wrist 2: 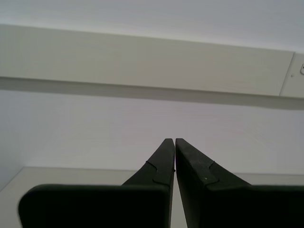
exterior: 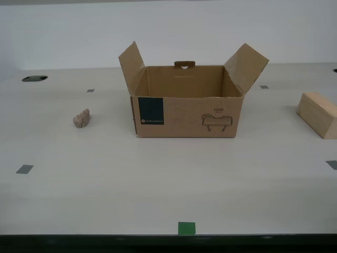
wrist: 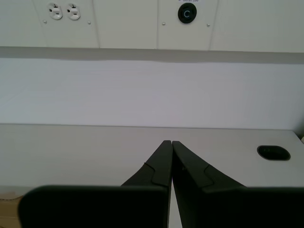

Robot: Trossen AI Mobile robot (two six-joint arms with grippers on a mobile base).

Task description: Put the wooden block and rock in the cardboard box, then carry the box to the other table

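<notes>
**A:** Where's everything sitting? Nothing looks loaded yet.

**B:** The brown corrugated cardboard box, with its navy square label and black line drawing, is parked mid-desk toward the far edge, flaps splayed open. What can be seen of the inside looks empty, though the floor is hidden by the front wall. The small lumpy beige-pink rock is left on the smooth off-white desk well apart from the box, on the exterior view's left. The pale tan wooden block with square-cut faces is found by the desk's edge at the exterior view's right, partly cut off.

**A:** Claws?

**B:** My first gripper is seen with its tips pressed together, nothing held. Same for my second gripper: pinched closed on air. Neither arm is caught in the exterior view.

**A:** Handling guesses?

**B:** The rock is probably dense, rigid and uneven, so it's best pinched across its narrow middle. The block should be stiff and lightish; the parallel flat sides are preferred, since the slope could slip. The box is likely light but flexible, so opposite walls should be taken, not flaps.
</notes>
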